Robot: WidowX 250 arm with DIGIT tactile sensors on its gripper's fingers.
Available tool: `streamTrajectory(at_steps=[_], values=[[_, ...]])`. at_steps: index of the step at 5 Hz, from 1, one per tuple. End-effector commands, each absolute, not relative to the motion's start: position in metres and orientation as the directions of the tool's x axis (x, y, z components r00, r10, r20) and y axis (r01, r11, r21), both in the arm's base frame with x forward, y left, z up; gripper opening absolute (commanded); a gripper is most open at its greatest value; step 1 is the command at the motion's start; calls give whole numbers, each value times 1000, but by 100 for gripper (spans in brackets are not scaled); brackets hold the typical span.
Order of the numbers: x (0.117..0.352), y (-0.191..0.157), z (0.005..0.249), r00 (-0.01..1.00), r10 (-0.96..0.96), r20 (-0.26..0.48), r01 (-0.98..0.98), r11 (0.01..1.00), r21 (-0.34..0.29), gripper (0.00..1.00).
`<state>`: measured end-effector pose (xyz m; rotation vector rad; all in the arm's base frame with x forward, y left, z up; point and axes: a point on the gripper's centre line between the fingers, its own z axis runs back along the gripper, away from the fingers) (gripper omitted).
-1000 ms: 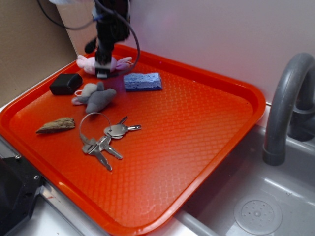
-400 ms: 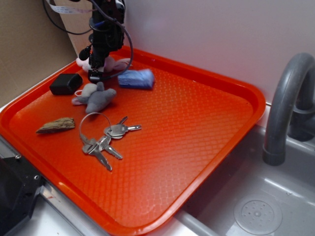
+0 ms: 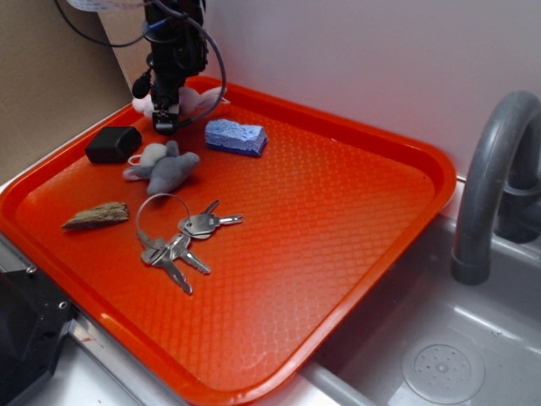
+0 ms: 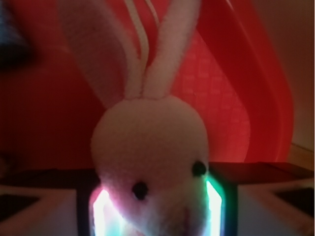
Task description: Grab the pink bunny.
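Pink bunny (image 4: 150, 162): we see it at the far left corner of the orange tray (image 3: 338, 220), mostly hidden behind the arm in the exterior view; the wrist view shows its face up close, ears pointing away.
Fingers (image 4: 156, 209): one on each side of the bunny's head, pressed against it, so we'd say they're gripping the pink bunny.
Blue sponge (image 3: 236, 137): just right of the bunny, apart from it.
Grey-and-white plush toy (image 3: 162, 167): nearer us, beside a black box (image 3: 112, 144).
Keys (image 3: 179, 237): on a ring, mid-tray, near a piece of wood (image 3: 95, 215).
Faucet (image 3: 499, 178): off to the right over the sink.
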<state>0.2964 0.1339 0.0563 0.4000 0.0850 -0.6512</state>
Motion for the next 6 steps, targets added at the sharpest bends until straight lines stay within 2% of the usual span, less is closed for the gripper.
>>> streamTrajectory(at_steps=[1,2,3,4,5,6], values=[[278,81,136,928,-373,-3,354,878,321,0],[250,41,168,973,-230,-34,229,923,309,0],[236,15,180,984,-177,-31,179,946,269,0],[227,5,213,999,-12,51,1,975,222,0],[224,12,249,979,163,125,-181,973,146,0],[220,17,277,948,270,167,-284,957,62,0]])
